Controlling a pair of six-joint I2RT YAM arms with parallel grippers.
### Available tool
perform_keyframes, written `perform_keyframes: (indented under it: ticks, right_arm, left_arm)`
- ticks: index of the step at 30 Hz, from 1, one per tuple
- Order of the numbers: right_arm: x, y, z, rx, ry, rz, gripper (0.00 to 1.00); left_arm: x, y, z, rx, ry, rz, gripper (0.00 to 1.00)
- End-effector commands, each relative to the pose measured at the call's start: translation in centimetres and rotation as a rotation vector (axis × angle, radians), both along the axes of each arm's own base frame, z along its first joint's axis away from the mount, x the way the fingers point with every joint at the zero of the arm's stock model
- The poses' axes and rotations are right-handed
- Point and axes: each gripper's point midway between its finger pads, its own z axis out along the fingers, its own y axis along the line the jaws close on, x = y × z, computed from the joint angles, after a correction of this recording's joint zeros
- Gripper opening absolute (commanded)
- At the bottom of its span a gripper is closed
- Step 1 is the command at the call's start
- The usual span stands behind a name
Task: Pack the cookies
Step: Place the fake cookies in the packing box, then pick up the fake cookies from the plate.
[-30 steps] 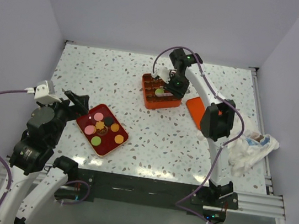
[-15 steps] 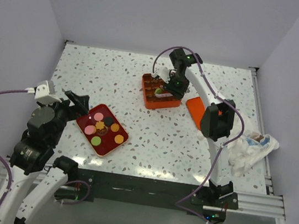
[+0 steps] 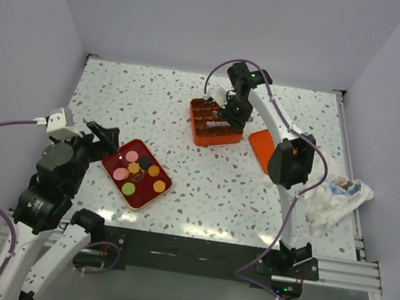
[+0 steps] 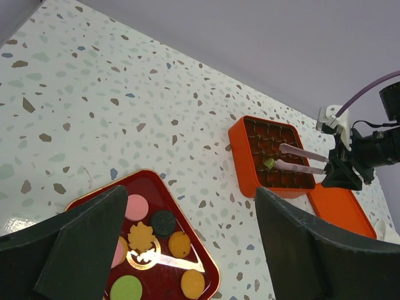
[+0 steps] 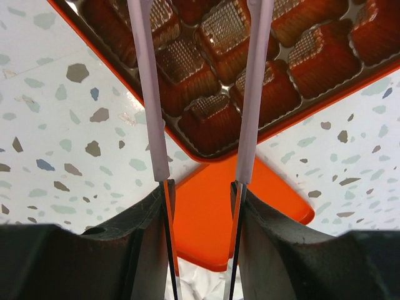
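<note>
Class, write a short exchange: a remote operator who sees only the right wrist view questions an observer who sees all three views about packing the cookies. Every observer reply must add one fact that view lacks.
Operator: My fingers leave the picture over the orange box. Anything at their tips?
Observer: A green cookie shows at one tip of the right gripper, over the box's compartments.
Operator: Where are the others?
Observer: The other cookies sit on a red tray at the near left.
Operator: What is the other arm doing?
Observer: The left gripper hangs open by that tray, holding nothing.
</note>
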Motion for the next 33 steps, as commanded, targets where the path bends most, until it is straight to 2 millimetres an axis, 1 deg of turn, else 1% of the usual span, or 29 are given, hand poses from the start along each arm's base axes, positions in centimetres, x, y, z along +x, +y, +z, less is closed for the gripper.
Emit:
perform_keyframes:
  ticks: [1,2,3,4,5,6,7,8,9,10,11,12,13,14,15,16,17,19,20,22,23,25,26,28,29,32,33]
  right_arm:
    - [0.2,1.7,5.4,0.149,-0.094,-0.005,0.41]
    - [-0.4,2.3,6.4,0.192,-0.094,0.013,0.4]
    - [-0.9,2.7,6.6,0.217,-0.084,0.03,0.4]
    - [-1.7,2.9,6.3,0.231,-0.06,0.061,0.39]
    - [-2.1,3.5,6.5,0.255,-0.06,0.088,0.38]
    - [-3.4,4.3,7.8,0.312,-0.059,0.131,0.37]
    - [-4.8,4.6,6.7,0.309,-0.017,0.192,0.36]
    - [-6.1,6.0,6.6,0.332,-0.008,0.25,0.36]
    - [-7.7,6.9,7.8,0.37,-0.017,0.303,0.35]
    - [-9.6,7.4,6.3,0.361,0.026,0.363,0.35]
    - [-11.3,9.5,6.4,0.375,0.017,0.444,0.35]
    - [-12.4,10.4,6.1,0.379,0.014,0.482,0.35]
    - [-13.9,10.8,5.4,0.373,0.025,0.513,0.35]
    - [-15.5,12.7,5.1,0.373,0.023,0.583,0.35]
    - [-16.3,13.5,4.7,0.361,0.025,0.611,0.35]
    - [-16.9,14.1,3.7,0.34,0.04,0.624,0.34]
    - [-18.3,15.5,3.4,0.335,0.05,0.665,0.34]
    - [-19.3,17.1,2.4,0.332,0.076,0.684,0.34]
    - [-20.2,18.3,2.1,0.33,0.076,0.713,0.34]
    - [-21.1,19.6,1.5,0.317,0.067,0.738,0.34]
    - [-21.7,20.6,0.5,0.294,0.06,0.763,0.34]
    - [-22.0,21.6,-0.3,0.281,0.049,0.761,0.35]
    - [-22.4,22.3,-1.3,0.27,0.056,0.771,0.35]
    - [-22.3,23.1,-1.7,0.261,0.046,0.749,0.36]
    - [-22.3,23.5,-2.3,0.253,0.051,0.747,0.36]
    - [-21.9,24.2,-2.7,0.246,0.027,0.733,0.37]
    - [-21.5,24.2,-3.0,0.233,0.014,0.724,0.38]
  left_arm:
    - [0.4,-0.4,1.3,-0.024,-0.04,-0.008,0.88]
    - [0.5,-0.4,1.2,-0.024,-0.038,-0.009,0.88]
    - [0.5,-0.5,1.2,-0.027,-0.035,-0.012,0.88]
    - [0.5,-0.5,1.1,-0.028,-0.034,-0.012,0.88]
    - [0.6,-0.6,1.0,-0.026,-0.032,-0.013,0.88]
    - [0.6,-0.6,1.0,-0.026,-0.032,-0.013,0.88]
    - [0.7,-0.6,0.9,-0.025,-0.029,-0.013,0.88]
    - [0.7,-0.6,0.9,-0.026,-0.031,-0.013,0.88]
    - [0.7,-0.6,0.8,-0.028,-0.028,-0.013,0.88]
    - [0.7,-0.6,0.8,-0.027,-0.028,-0.011,0.88]
    - [0.7,-0.6,0.7,-0.03,-0.026,-0.011,0.88]
    - [0.7,-0.6,0.5,-0.033,-0.025,-0.01,0.88]
    - [0.6,-0.5,0.5,-0.034,-0.027,-0.009,0.88]
    - [0.5,-0.5,0.5,-0.034,-0.025,-0.007,0.88]
    - [0.5,-0.4,0.3,-0.037,-0.023,-0.003,0.88]
    - [0.5,-0.4,0.0,-0.037,-0.019,-0.001,0.88]
    - [0.3,-0.3,-0.1,-0.039,-0.019,0.002,0.88]
    - [0.2,-0.1,-0.5,-0.039,-0.012,0.013,0.88]
    - [0.0,0.0,-0.6,-0.042,-0.014,0.017,0.88]
    - [-0.1,0.2,-1.0,-0.047,-0.012,0.024,0.88]
    - [-0.4,0.3,-1.1,-0.047,-0.011,0.026,0.88]
    - [-0.5,0.5,-1.1,-0.047,-0.01,0.035,0.88]
    - [-0.7,0.6,-1.1,-0.046,-0.009,0.04,0.88]
    - [-0.9,0.9,-0.9,-0.042,-0.013,0.05,0.88]
    - [-1.0,1.0,-1.0,-0.04,-0.012,0.056,0.88]
    - [-1.3,1.4,-1.1,-0.031,-0.005,0.067,0.88]
    - [-1.4,1.5,-1.0,-0.031,-0.007,0.072,0.88]
